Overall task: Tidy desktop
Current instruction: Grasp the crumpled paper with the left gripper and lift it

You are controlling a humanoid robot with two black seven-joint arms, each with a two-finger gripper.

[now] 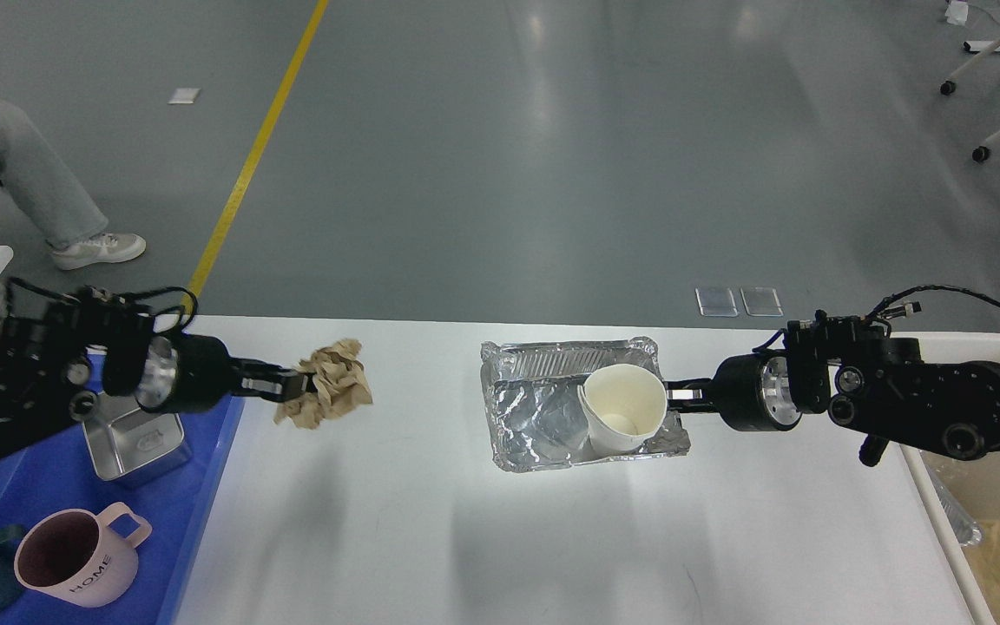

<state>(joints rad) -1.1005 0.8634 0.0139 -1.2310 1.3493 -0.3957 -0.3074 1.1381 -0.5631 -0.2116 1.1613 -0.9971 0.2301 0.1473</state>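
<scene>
One white desktop (483, 538), smooth; foil tray (543, 417) holds paper cup (623, 408), apparently pinched by right gripper (672, 397); left gripper (296, 384) clamps crumpled brown paper (332, 384).

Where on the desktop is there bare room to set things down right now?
The desktop is bare across its near middle and right, and between the crumpled paper in the left gripper and the foil tray. Crowded: the foil tray holding the paper cup, and the blue tray.
</scene>
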